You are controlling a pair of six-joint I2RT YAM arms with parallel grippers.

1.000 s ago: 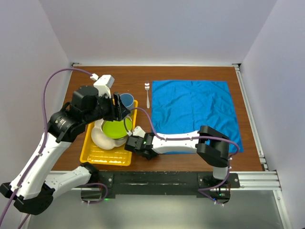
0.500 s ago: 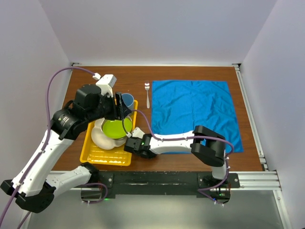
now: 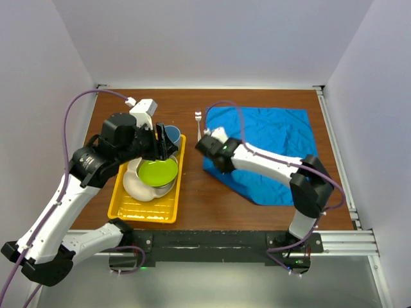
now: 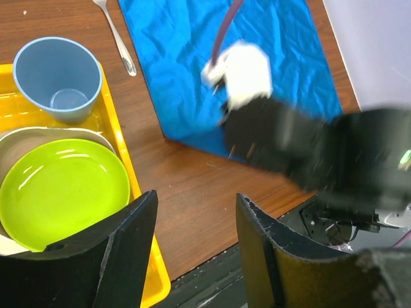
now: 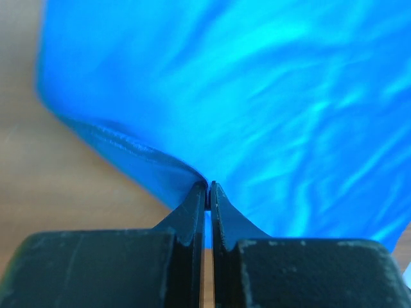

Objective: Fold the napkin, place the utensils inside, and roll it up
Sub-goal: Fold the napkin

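Note:
The bright blue napkin (image 3: 276,144) lies on the right half of the table, its near-left corner lifted and drawn back over itself. My right gripper (image 3: 209,144) is shut on that corner, and the right wrist view shows the cloth (image 5: 257,96) pinched between the closed jaws (image 5: 207,190). The silver fork (image 3: 198,127) lies on the wood just left of the napkin's far-left corner; it also shows in the left wrist view (image 4: 115,35). My left gripper (image 3: 162,145) hovers open and empty above the tray; its open jaws (image 4: 192,256) show in the left wrist view.
A yellow tray (image 3: 144,208) at the left holds a lime green bowl (image 3: 157,172) on a white plate (image 3: 131,185) and a small blue cup (image 3: 171,134). White walls close in the table's left, far and right sides.
My right gripper moved from near the tray's front-right corner toward the far side, carrying the napkin's near-left corner. The napkin's near-left edge now runs diagonally. The left arm barely moved.

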